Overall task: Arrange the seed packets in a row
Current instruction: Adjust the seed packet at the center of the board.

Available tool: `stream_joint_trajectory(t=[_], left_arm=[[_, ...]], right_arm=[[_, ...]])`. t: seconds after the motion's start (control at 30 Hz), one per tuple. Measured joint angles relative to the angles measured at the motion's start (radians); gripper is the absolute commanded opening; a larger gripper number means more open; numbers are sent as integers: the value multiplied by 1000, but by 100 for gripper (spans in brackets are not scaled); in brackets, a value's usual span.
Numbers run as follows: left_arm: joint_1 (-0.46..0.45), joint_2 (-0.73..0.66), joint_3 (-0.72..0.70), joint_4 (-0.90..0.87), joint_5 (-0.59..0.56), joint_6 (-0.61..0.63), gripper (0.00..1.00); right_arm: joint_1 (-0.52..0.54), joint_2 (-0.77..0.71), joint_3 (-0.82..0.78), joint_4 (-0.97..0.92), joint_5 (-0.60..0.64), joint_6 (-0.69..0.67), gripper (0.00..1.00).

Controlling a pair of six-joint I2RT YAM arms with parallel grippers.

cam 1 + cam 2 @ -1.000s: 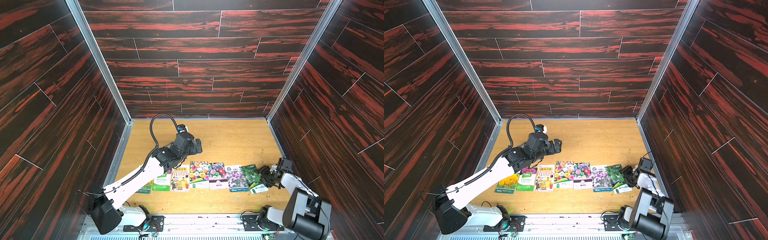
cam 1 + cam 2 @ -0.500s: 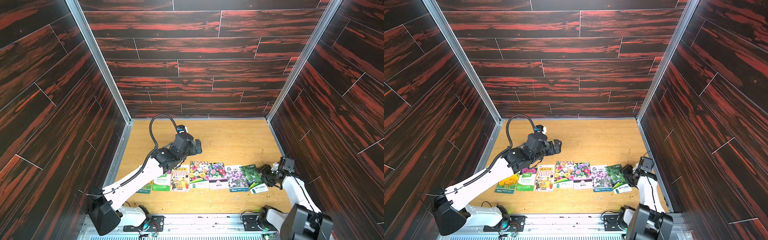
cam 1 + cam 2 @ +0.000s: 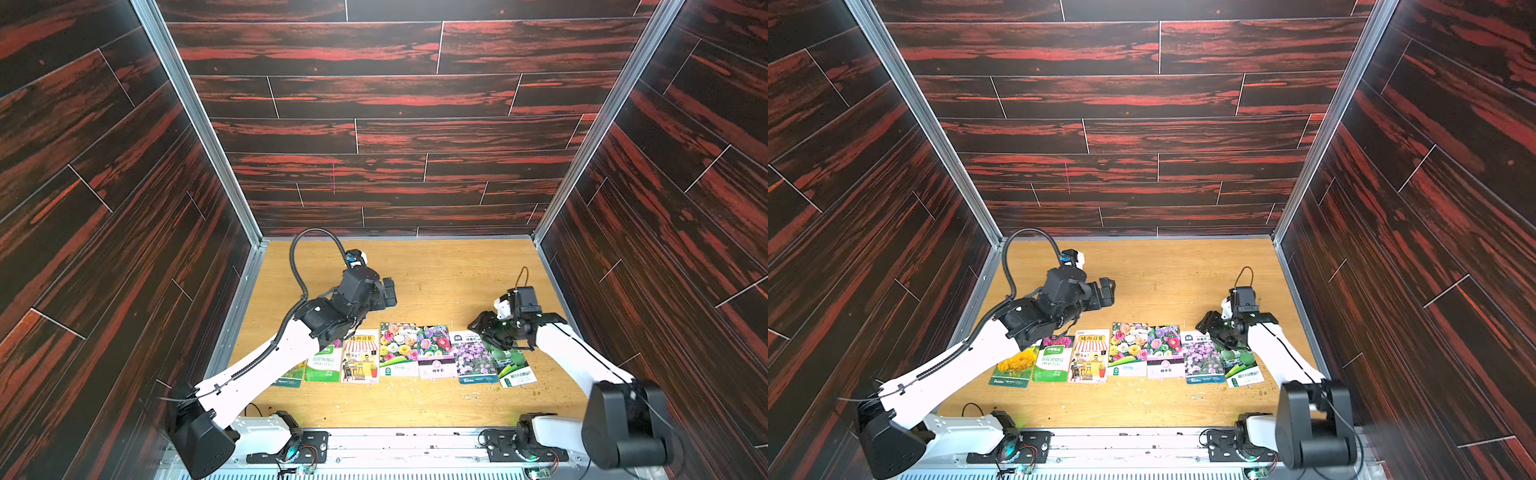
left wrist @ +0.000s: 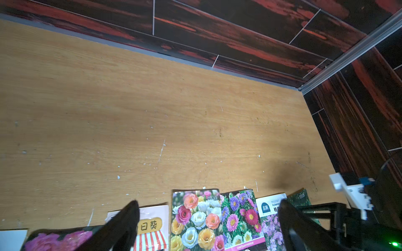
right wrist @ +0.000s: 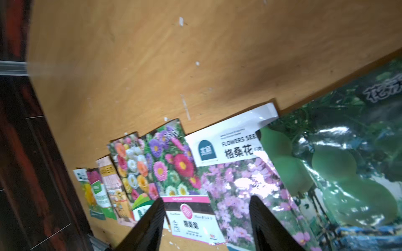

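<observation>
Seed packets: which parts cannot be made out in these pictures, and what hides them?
- Yellow-flower packet: in a top view, mostly under the left arm.
- Green-fruit packet: far end under the right gripper in both top views.
- Shop packet: left wrist view, cut off by the picture's edge.
- Small label print: too small in top views, blurred in right wrist view.

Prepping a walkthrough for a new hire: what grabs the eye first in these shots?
First, the row of seven glossy, colourful rectangular seed packets on the near part of the light wooden table, against dark red-streaked plank walls. Next, the left tool hangs open behind the row's left part. The right tool sits open over the tilted green leafy packet at the right end, which overlaps the purple-flower packet.
</observation>
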Motion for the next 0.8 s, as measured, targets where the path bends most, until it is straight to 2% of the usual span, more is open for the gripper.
stream_joint_trajectory(t=[0.23, 0.8], left_arm=[[26, -43, -25, -3, -14, 3, 100], [27, -43, -34, -3, -14, 3, 100]], right_arm=[[0, 103, 0, 35, 14, 0, 64], [7, 174, 20, 72, 12, -3, 64]])
